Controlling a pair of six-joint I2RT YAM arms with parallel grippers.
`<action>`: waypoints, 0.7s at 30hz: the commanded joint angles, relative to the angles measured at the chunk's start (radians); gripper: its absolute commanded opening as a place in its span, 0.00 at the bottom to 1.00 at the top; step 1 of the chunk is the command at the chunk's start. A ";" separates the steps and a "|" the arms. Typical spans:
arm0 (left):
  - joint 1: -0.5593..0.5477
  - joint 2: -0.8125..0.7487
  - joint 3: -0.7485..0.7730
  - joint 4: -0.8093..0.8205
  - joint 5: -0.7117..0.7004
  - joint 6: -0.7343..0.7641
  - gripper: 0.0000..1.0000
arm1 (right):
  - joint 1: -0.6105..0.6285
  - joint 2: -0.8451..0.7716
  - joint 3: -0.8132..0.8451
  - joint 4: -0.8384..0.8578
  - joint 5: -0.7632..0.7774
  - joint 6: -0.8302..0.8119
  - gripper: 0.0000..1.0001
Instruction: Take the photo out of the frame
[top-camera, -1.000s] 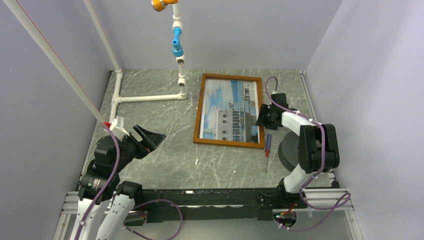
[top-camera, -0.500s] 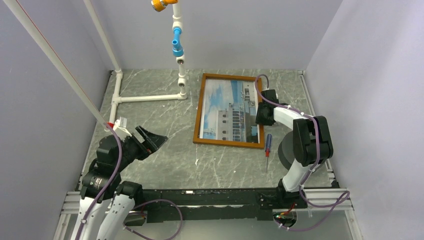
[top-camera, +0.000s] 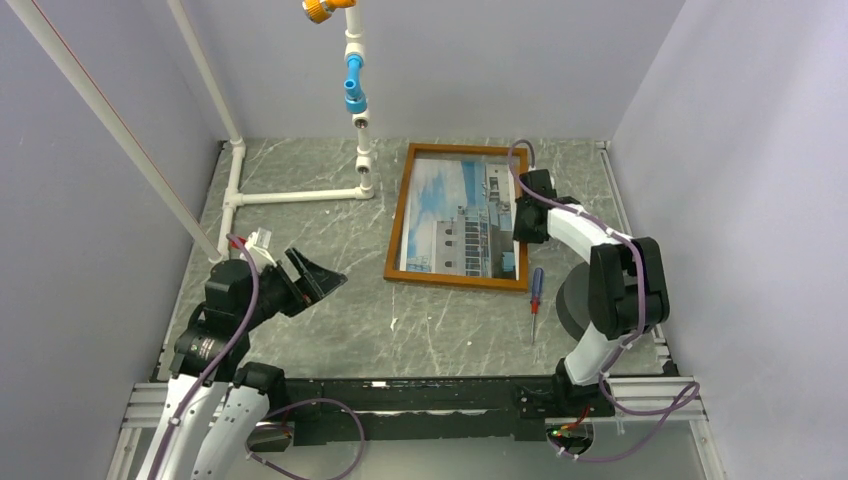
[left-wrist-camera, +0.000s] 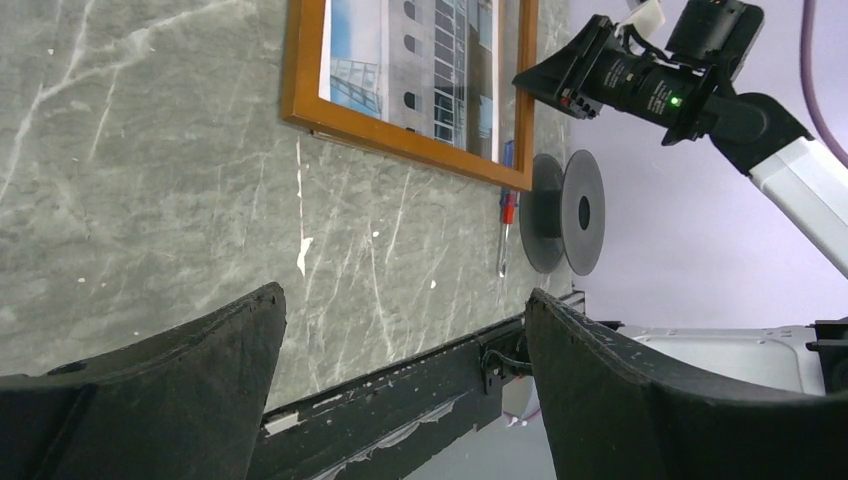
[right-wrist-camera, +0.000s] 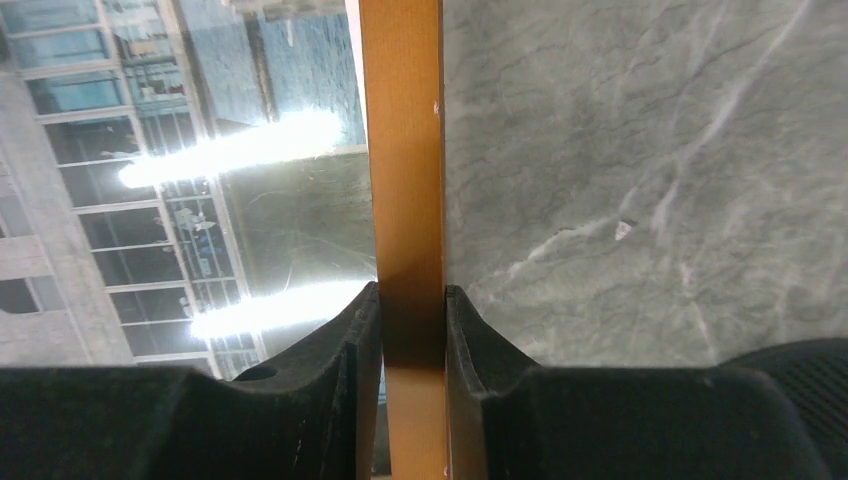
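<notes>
Right of centre, the right gripper (top-camera: 521, 218) clamps the frame (top-camera: 400, 215) by its thin rail, likely stiff, light; the glossy photo (top-camera: 455, 215) looks slippery; the left gripper (top-camera: 316, 277) gapes.

We see a grey marbled table (top-camera: 420, 320) with a white pipe structure (top-camera: 300, 196) at its far left, carrying a blue fitting (top-camera: 354, 85) and, higher up, an orange fitting (top-camera: 322, 10). Near the right edge, a screwdriver (top-camera: 536, 300) lies just beside a black spool (left-wrist-camera: 545, 215).
</notes>
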 joint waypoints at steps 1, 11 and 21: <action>-0.001 0.013 -0.004 0.058 0.040 0.031 0.92 | 0.004 -0.106 0.082 -0.049 0.040 0.013 0.00; -0.001 0.045 -0.009 0.074 0.064 0.065 0.92 | 0.055 -0.269 0.022 -0.185 -0.022 -0.013 0.00; -0.001 0.124 0.002 0.107 0.093 0.114 0.92 | 0.168 -0.580 -0.143 -0.286 -0.135 0.049 0.00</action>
